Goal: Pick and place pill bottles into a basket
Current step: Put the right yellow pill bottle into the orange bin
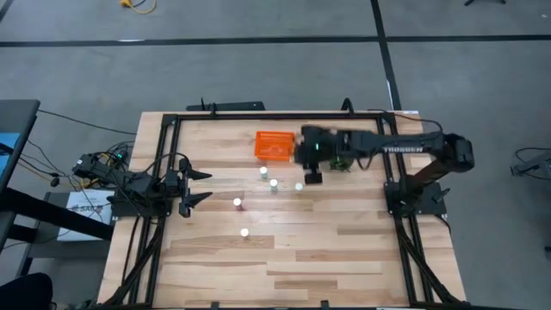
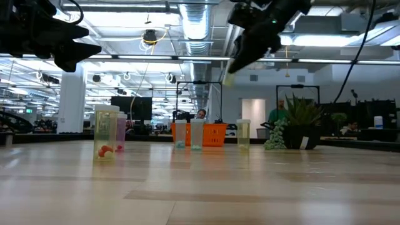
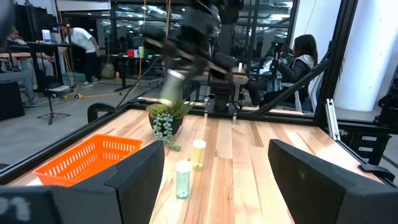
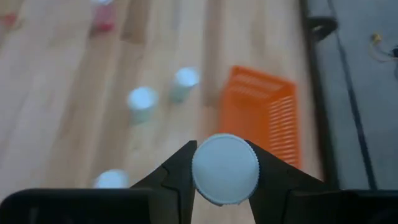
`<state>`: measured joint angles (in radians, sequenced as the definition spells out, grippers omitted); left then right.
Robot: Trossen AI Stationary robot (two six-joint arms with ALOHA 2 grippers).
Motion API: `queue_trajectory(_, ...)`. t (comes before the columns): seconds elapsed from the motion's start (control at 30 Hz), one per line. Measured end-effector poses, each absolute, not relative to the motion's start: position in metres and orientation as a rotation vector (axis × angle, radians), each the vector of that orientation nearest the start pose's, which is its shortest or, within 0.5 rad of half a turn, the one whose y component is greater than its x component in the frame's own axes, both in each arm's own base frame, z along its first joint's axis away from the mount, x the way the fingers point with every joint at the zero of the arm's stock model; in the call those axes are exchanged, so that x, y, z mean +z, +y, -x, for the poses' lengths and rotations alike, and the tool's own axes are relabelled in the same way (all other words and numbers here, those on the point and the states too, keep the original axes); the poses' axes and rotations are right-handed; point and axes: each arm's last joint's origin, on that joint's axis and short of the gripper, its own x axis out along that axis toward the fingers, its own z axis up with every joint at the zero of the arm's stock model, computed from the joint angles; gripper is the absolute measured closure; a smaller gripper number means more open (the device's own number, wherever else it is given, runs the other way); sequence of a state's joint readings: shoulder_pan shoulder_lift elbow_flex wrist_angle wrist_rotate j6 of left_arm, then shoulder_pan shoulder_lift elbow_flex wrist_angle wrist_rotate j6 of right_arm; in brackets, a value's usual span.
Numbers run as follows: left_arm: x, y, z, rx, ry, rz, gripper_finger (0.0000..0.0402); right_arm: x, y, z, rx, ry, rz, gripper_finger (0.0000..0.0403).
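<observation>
My right gripper [image 1: 313,176] hangs high over the table, just right of the orange basket [image 1: 275,145], shut on a pill bottle [image 4: 225,169]. Several other white-capped bottles stand upright on the table: three near the basket [image 1: 264,171] [image 1: 274,183] [image 1: 299,186] and two nearer the front [image 1: 238,203] [image 1: 244,232]. My left gripper [image 1: 194,185] waits open at the table's left side, touching nothing; its fingers show wide apart in its wrist view [image 3: 217,186]. My right gripper pinches the bottle at its round white cap [image 4: 205,186], one finger on each side of the cap. The fingers slant down from above. The bottle is lifted well clear of the table and hangs tilted below the fingers [image 2: 231,67].
A green leafy plant in a dark pot [image 2: 294,125] stands on the table right of the basket, under my right arm [image 1: 340,164]. A black metal frame [image 1: 258,112] runs round the table. People show in the room beyond the table.
</observation>
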<state>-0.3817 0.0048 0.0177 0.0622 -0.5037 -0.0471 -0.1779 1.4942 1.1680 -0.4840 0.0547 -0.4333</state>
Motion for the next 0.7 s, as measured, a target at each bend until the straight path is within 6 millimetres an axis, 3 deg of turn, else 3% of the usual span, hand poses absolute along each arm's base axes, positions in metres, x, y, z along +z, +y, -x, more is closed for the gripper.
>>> queue_trajectory(0.1, 0.175, -0.022, -0.092, 0.12, -0.071, 0.079, 0.0125, 0.28, -0.086, -0.316, -0.048, 0.815, 0.322, 0.0294)
queue_trajectory(0.27, 0.175, -0.022, -0.092, 0.121, -0.071, 0.079, 0.0125, 0.259, -0.121, -0.33, -0.029, 0.872, 0.266, 0.0294)
queue_trajectory(0.53, 0.175, -0.022, -0.092, 0.121, -0.071, 0.079, 0.0125, 0.211, -0.157, -0.355, 0.03, 0.999, 0.189, 0.0294)
queue_trajectory(0.7, 0.175, -0.022, -0.092, 0.12, -0.071, 0.079, 0.0125, 0.205, -0.179, -0.366, 0.023, 0.989, 0.164, 0.0294)
